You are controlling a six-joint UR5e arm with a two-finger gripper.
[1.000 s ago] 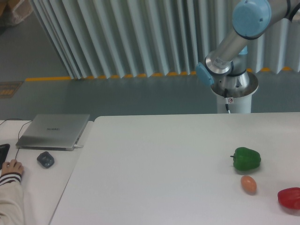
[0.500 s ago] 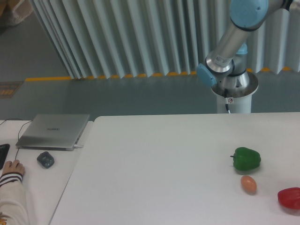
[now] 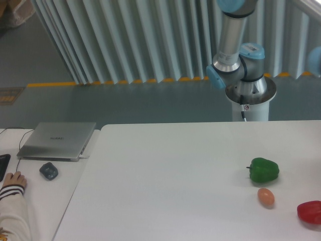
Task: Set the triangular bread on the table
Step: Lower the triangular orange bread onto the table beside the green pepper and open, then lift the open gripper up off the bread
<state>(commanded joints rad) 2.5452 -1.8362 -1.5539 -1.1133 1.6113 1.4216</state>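
Note:
The large white table [image 3: 165, 181] fills the lower middle and right of the camera view. The triangular bread does not show anywhere. The arm's base, lower links [image 3: 235, 60] and part of its forearm and blue wrist show behind the table's far edge at the upper right, rising out of the top of the frame. The gripper is out of view.
A green pepper [image 3: 264, 169], a small orange-pink egg-shaped item [image 3: 266, 197] and a red pepper [image 3: 310, 211] lie at the table's right. To the left, a narrower desk holds a silver laptop [image 3: 57, 140], a dark mouse [image 3: 48, 171] and a person's hand [image 3: 12, 179].
The arm's upper link has swung left and up toward upright, and its blue elbow joint has partly left the top of the frame. The objects on the table have not moved.

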